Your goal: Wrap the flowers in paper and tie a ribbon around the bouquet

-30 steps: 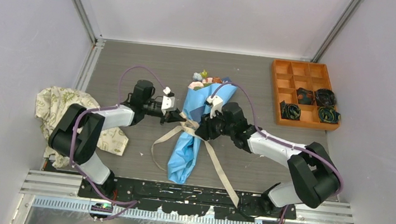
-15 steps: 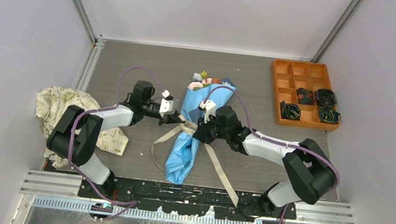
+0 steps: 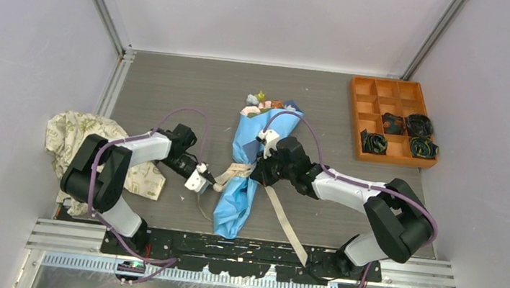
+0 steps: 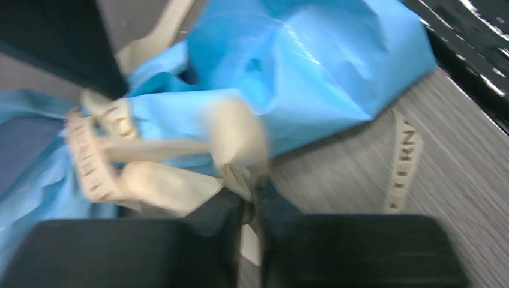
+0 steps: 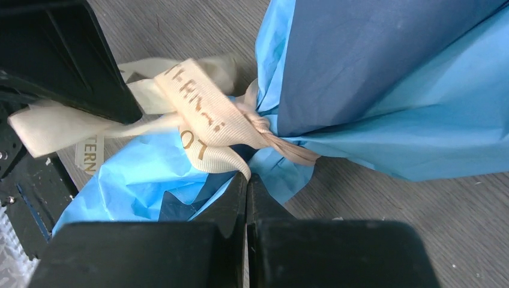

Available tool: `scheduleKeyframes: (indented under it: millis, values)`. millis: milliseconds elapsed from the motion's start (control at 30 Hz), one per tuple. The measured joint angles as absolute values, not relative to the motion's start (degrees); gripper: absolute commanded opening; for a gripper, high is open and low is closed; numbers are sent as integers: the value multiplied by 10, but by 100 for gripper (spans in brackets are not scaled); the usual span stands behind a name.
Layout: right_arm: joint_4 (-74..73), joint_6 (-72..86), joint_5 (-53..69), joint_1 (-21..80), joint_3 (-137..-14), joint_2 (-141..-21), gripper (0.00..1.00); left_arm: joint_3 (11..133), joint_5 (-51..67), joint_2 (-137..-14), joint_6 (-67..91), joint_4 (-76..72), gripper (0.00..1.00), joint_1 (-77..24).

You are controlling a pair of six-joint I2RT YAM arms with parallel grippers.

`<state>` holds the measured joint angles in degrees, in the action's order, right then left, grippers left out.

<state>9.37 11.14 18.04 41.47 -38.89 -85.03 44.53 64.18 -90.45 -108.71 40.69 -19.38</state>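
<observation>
Cream cloth (image 3: 82, 137) lies bunched at the table's (image 3: 172, 84) left edge. Left gripper (image 3: 215, 185) is opening at a ribbon (image 3: 280, 216) strand, just beside the bouquet (image 3: 237, 196) lying mid-table. Right gripper (image 3: 255, 173) pinches the ribbon at the bouquet's waist. Orange tray (image 3: 353, 104) holding dark coils (image 3: 419, 125) sits well apart, far right.

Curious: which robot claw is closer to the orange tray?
Right. The right gripper is at the ribbon, on the bouquet's side facing the tray; the left gripper is across the bouquet.
</observation>
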Motion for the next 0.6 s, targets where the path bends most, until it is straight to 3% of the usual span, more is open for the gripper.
scheduleKeyframes:
  millis: [67, 133, 200, 367, 600]
  values:
    - [92, 114, 176, 420, -389, -850, 1, 436, 620, -910, -1120, 432, 43, -194]
    - [91, 116, 170, 427, -389, -850, 1, 435, 600, -914, -1147, 459, 53, -194]
    - [87, 118, 165, 433, -391, -850, 1, 436, 585, -913, -1160, 481, 53, -194]
    - [79, 124, 164, 446, -399, -850, 1, 435, 517, -905, -1173, 561, 36, -194]
    - [44, 126, 156, 453, -400, -827, 3, 397, 507, -898, -1173, 540, 36, -236]
